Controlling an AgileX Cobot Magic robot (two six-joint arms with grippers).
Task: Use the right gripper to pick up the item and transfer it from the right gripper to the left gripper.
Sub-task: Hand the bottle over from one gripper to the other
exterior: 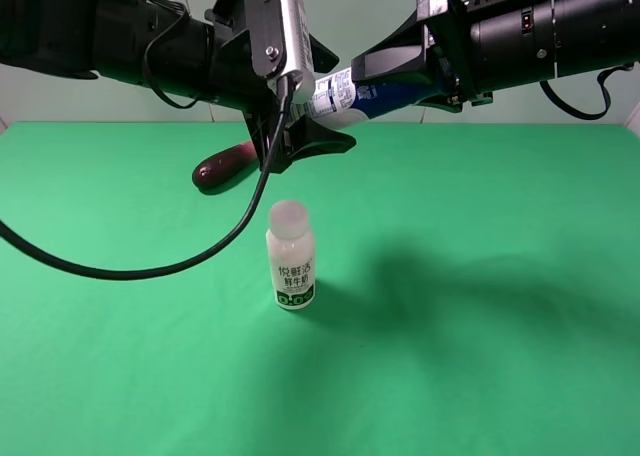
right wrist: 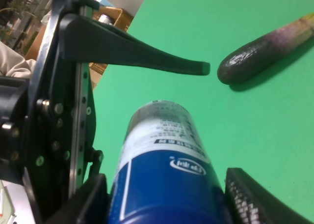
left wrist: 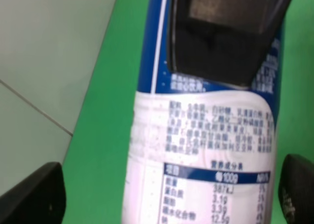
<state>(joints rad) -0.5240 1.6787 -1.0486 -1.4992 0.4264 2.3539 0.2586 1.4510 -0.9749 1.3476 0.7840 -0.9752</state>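
The item, a slim white bottle [exterior: 343,96] with a blue upper part, is held tilted in the air above the far side of the table. My right gripper [exterior: 378,86] is shut on its blue part; the right wrist view shows the bottle [right wrist: 164,165] between its pads. My left gripper [exterior: 338,101] is open and straddles the white labelled end. In the left wrist view the label [left wrist: 201,155] fills the middle, and both left fingertips [left wrist: 32,197] stand clear of it with green showing between. The cap is hidden.
A short white-capped milk bottle [exterior: 290,258] stands upright on the green table [exterior: 480,356], below the grippers. A purple eggplant [exterior: 226,165] lies behind it at the far left, also in the right wrist view [right wrist: 265,49]. A black cable [exterior: 120,268] hangs from the left arm.
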